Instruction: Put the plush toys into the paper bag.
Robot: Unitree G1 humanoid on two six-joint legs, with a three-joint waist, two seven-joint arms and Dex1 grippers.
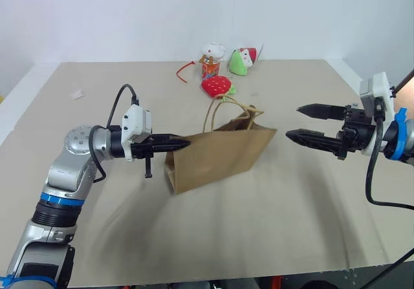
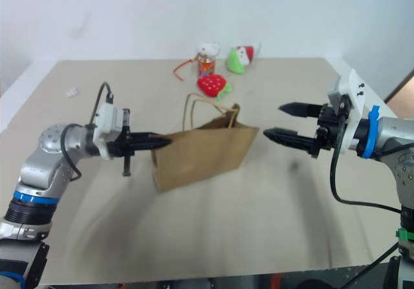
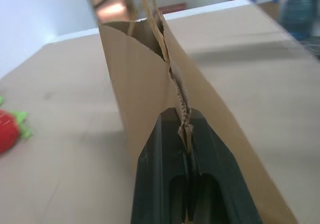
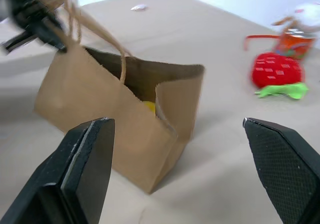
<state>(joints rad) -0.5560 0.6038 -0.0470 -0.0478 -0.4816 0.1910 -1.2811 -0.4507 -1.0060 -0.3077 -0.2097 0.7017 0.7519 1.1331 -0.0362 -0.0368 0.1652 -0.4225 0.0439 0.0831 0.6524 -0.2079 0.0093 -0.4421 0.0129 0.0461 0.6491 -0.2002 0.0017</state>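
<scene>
Standing on the table (image 1: 304,224), mouth up, the bag (image 1: 217,156) runs lengthwise between both tools: left tool (image 1: 184,144) pinches its end edge; right tool (image 1: 301,122), spread, is well clear. Something yellow (image 4: 148,105), perhaps a toy, lies inside.

Inside the paper bag (image 4: 125,114), a yellow toy (image 4: 148,106) shows as a mere sliver past the folded wall; the rest is hidden. The left gripper (image 3: 187,134) pinching the bag's rim is cut off at the picture's edge. Beyond the bag, the orange and white toy (image 4: 299,36) is blurred.
</scene>
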